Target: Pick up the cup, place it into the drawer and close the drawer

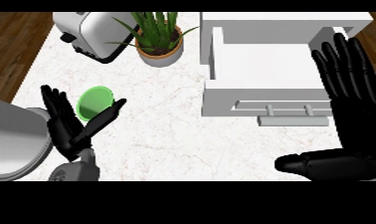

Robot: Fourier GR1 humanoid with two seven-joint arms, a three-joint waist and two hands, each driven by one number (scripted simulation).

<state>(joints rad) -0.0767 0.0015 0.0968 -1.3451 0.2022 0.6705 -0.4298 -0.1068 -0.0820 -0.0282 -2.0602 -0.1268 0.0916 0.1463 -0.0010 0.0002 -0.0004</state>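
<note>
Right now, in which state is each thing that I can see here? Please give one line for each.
cup: upright, mouth up, between the left hand's thumb and fingers.
drawer: pulled open, nothing visible inside.
left hand: open, not closed on the cup.
right hand: open, fingers straight, at the drawer's right side.
potted plant: upright on the counter.

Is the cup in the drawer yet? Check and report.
No, the green cup sits on the counter between the left hand's thumb and fingers, well apart from the open drawer.
</note>
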